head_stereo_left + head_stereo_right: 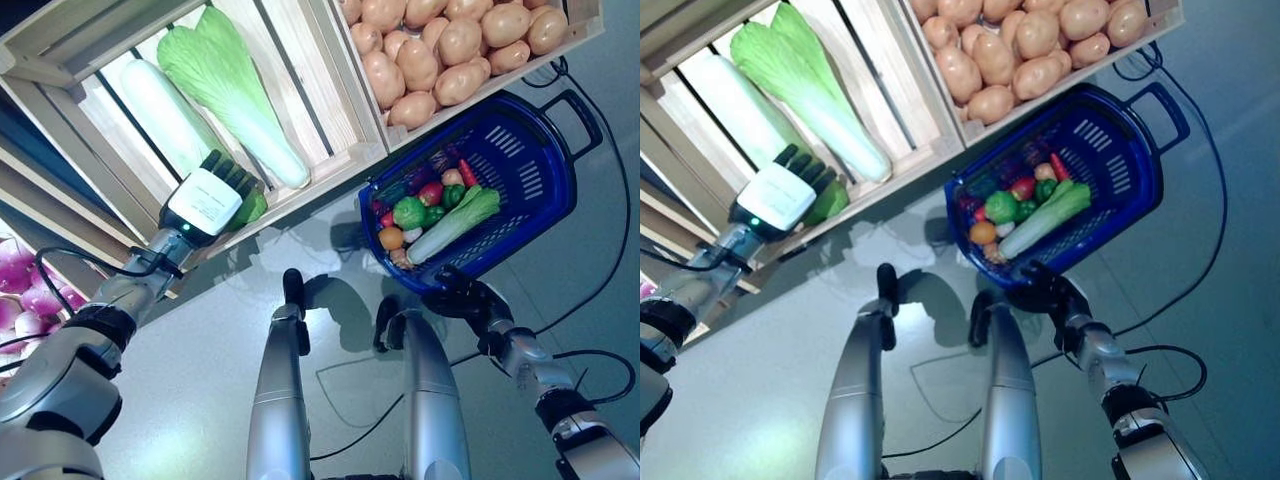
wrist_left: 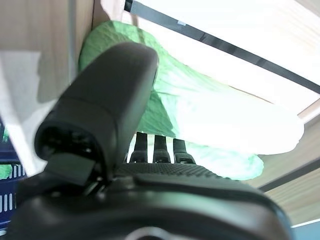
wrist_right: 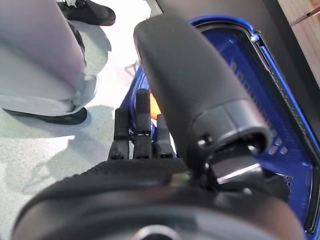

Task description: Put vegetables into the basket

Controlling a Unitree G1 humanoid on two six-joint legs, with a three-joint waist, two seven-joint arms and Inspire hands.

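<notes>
A blue plastic basket (image 1: 545, 160) sits on the floor with several vegetables in it, among them a green pepper (image 1: 408, 212) and a long pale green stalk (image 1: 455, 225). My right hand (image 1: 465, 298) is at the basket's near rim, open, with straight fingers (image 3: 142, 130) that hold nothing. My left hand (image 1: 205, 200) reaches into a wooden crate (image 1: 330, 110), open, its fingers (image 2: 155, 147) lying straight by the green leafy end of a long cabbage. A napa cabbage (image 1: 235, 85) and the long cabbage's white stalk end lie just beyond it in the crate.
A second wooden crate (image 1: 580, 25) full of potatoes (image 1: 450, 50) stands above the basket. Purple onions (image 1: 25, 290) fill a bin at the far left. Grey floor lies between the crates and me.
</notes>
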